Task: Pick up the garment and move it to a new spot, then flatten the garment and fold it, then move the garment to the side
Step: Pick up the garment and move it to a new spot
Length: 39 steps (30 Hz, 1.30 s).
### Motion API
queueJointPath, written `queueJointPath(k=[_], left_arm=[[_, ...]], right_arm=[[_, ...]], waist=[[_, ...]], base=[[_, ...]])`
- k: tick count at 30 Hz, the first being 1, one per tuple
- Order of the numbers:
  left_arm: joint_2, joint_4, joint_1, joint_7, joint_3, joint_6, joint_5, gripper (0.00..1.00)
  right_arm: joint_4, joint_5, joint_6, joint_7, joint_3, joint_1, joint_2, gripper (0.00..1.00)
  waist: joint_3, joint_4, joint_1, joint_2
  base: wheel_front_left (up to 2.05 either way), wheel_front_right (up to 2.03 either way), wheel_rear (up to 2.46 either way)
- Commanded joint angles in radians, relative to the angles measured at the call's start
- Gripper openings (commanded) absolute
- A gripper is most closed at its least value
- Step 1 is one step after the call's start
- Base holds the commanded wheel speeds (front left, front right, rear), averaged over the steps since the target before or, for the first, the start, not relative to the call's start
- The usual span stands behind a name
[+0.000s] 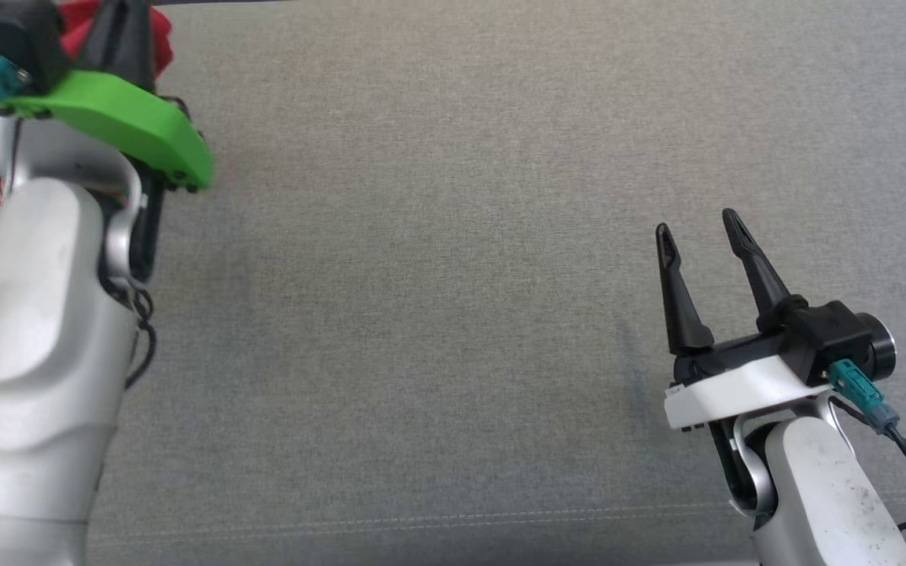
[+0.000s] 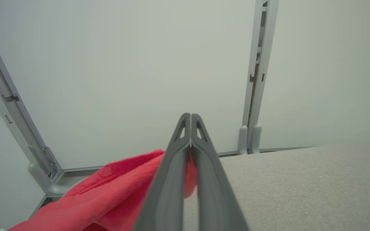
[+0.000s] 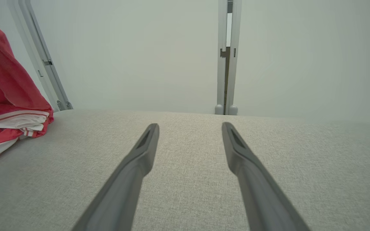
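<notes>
— Where's the red, white-striped cloth garment (image 3: pixel 5 86)?
— Far left on the grey fabric surface (image 1: pixel 453 275), pinched in the left gripper (image 2: pixel 190 117); the right gripper (image 1: pixel 697 222) gapes empty. I'd lift high, carry slowly

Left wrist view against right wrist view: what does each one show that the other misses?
Left wrist view: the left claw shut, pinching a fold of the red garment. Right wrist view: the right claw open and empty above the grey surface, plus the garment's white stripes at the far left. Both: the garment, the grey surface and the pale wall with its posts.
</notes>
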Motion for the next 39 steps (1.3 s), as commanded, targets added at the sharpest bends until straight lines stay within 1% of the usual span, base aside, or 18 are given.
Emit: queueJointPath(k=[1,5,8,14,16,18,19,20,22,27,33,36,39], left_arm=[[-0.004,-0.031,0.031,0.003,-0.007,0.012,0.006,0.00],[-0.034,-0.177,0.141,0.031,-0.049,0.042,0.005,0.00],[-0.058,-0.258,0.207,0.055,-0.087,0.055,0.005,0.00],[-0.116,-0.348,0.309,0.091,-0.181,0.061,0.003,0.00],[-0.135,-0.359,0.332,0.100,-0.213,0.052,-0.003,0.00],[-0.149,-0.360,0.343,0.113,-0.247,0.042,0.007,0.00],[-0.149,-0.360,0.343,0.113,-0.247,0.042,0.007,0.00],[-0.164,-0.361,0.348,0.121,-0.268,0.030,0.000,0.00],[-0.173,-0.359,0.344,0.132,-0.302,0.013,0.007,0.00],[-0.198,-0.327,0.297,0.145,-0.355,-0.015,0.022,0.00],[-0.228,-0.245,0.195,0.152,-0.397,-0.047,0.036,0.00],[-0.245,-0.190,0.134,0.148,-0.407,-0.055,0.027,0.00],[-0.247,-0.114,0.065,0.131,-0.411,-0.052,0.032,0.00]], right_arm=[[-0.004,0.004,0.000,-0.002,0.001,0.017,-0.002,1.00],[-0.015,0.020,0.000,-0.002,0.002,0.029,-0.002,1.00],[-0.020,0.030,0.000,-0.002,0.002,0.036,-0.002,1.00],[-0.027,0.051,0.000,-0.002,0.011,0.042,-0.002,1.00],[-0.031,0.057,0.000,-0.002,0.015,0.044,-0.002,1.00],[-0.033,0.064,0.000,-0.002,0.020,0.047,-0.002,1.00],[-0.033,0.064,0.000,-0.002,0.020,0.047,-0.002,1.00],[-0.037,0.069,0.000,-0.002,0.021,0.047,-0.002,1.00],[-0.041,0.073,0.000,-0.002,0.018,0.046,-0.002,1.00],[-0.051,0.101,0.000,-0.002,0.028,0.037,-0.002,1.00],[-0.058,0.143,0.000,-0.002,0.035,0.037,-0.001,1.00],[-0.059,0.167,0.000,-0.002,0.043,0.043,-0.001,1.00],[-0.061,0.186,0.000,-0.002,0.053,0.046,-0.001,1.00]], waist=[[-0.018,-0.032,0.0000,0.0000],[-0.025,-0.074,0.0000,0.0000],[-0.024,-0.111,0.0000,0.0000],[-0.019,-0.201,0.0000,0.0000],[-0.013,-0.234,0.0000,0.0000],[-0.007,-0.268,0.0000,0.0000],[-0.007,-0.268,0.0000,0.0000],[-0.002,-0.283,0.0000,0.0000],[0.010,-0.315,0.0000,0.0000],[0.031,-0.402,0.0000,0.0000],[0.061,-0.501,0.0000,0.0000],[0.069,-0.553,0.0000,0.0000],[0.082,-0.597,0.0000,0.0000]], base=[[0.00,0.00,0.00],[0.00,0.00,0.00],[0.00,0.00,0.00],[0.00,0.00,0.00],[0.00,0.00,0.00],[0.00,0.00,0.00],[0.00,0.00,0.00],[0.00,0.00,0.00],[0.00,0.00,0.00],[0.00,0.00,0.00],[0.00,0.00,0.00],[0.00,0.00,0.00],[0.00,0.00,0.00]])
